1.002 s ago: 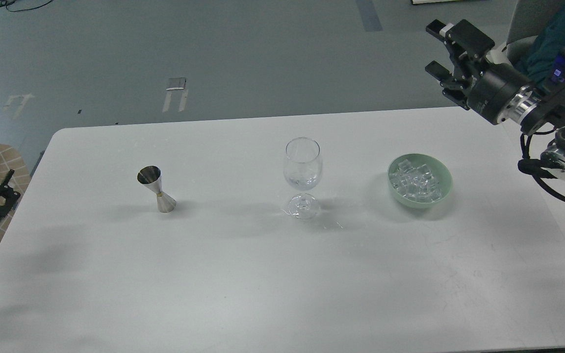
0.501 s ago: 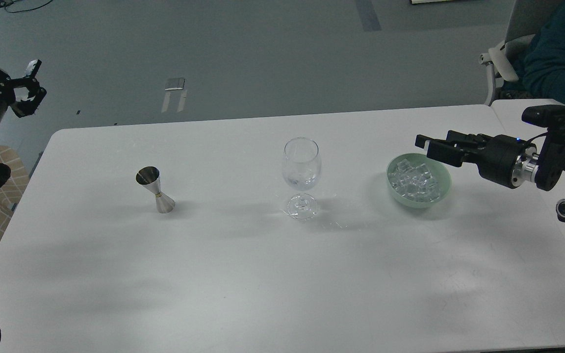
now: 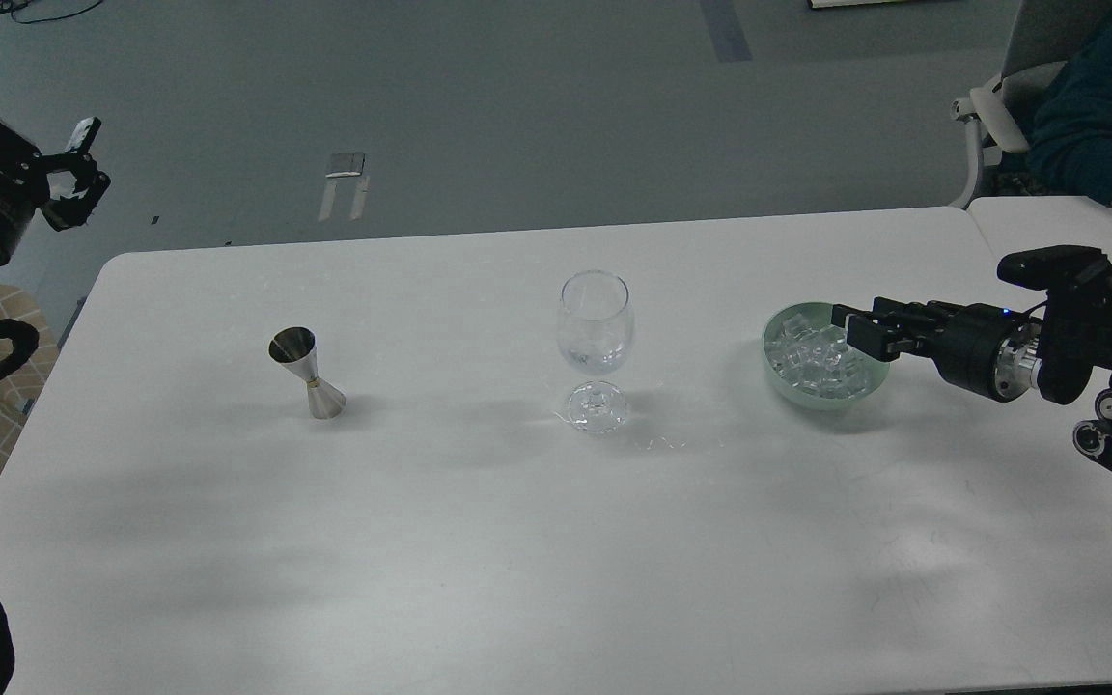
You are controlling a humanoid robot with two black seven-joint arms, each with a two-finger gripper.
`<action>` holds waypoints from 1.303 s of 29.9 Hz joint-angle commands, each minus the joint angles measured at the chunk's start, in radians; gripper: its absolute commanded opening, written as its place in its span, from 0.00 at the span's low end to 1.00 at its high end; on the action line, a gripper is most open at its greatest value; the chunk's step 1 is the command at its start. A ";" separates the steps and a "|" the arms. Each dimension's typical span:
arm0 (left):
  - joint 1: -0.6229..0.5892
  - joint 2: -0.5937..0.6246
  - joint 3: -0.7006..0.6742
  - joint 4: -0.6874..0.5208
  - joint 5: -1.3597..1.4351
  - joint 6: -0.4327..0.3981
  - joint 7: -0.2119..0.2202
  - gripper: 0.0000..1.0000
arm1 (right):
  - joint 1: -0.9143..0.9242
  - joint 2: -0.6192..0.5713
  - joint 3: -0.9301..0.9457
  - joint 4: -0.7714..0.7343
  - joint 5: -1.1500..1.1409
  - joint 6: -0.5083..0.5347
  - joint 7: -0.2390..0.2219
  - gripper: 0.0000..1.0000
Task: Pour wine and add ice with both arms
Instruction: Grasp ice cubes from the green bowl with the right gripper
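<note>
A clear wine glass (image 3: 596, 328) stands upright at the table's middle, empty. A steel jigger (image 3: 307, 373) stands to its left. A pale green bowl (image 3: 873, 378) holds several ice cubes (image 3: 812, 357) on the right. My right gripper (image 3: 855, 327) reaches in from the right, low over the bowl's right rim, its fingers slightly apart and empty. My left gripper (image 3: 30, 106) is open and empty, raised beyond the table's far left corner, far from the jigger.
The white table (image 3: 517, 541) ends close behind the glass and at the left beside the jigger. A person's teal-sleeved arm (image 3: 1097, 125) and a chair (image 3: 986, 106) are at the far right. A second table top (image 3: 1048, 227) adjoins on the right.
My right gripper has swung down from high at the far right to the bowl's rim. My left gripper has risen from low at the left edge to beyond the table's far left corner.
</note>
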 commanded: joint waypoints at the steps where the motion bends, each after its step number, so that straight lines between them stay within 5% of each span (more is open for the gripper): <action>1: 0.002 -0.008 0.000 0.000 0.003 0.000 0.000 0.99 | 0.007 0.035 -0.030 -0.017 0.004 0.002 0.000 0.59; 14: 0.008 -0.020 0.000 -0.003 0.003 0.000 0.000 0.99 | 0.009 0.052 -0.055 -0.032 0.017 0.026 -0.041 0.52; 28: 0.010 -0.023 0.000 -0.005 0.003 0.000 0.000 0.99 | 0.010 0.071 -0.055 -0.047 0.018 0.054 -0.043 0.52; 39: 0.010 -0.023 0.000 -0.003 0.002 0.000 0.000 0.99 | 0.009 0.092 -0.056 -0.060 0.020 0.055 -0.041 0.42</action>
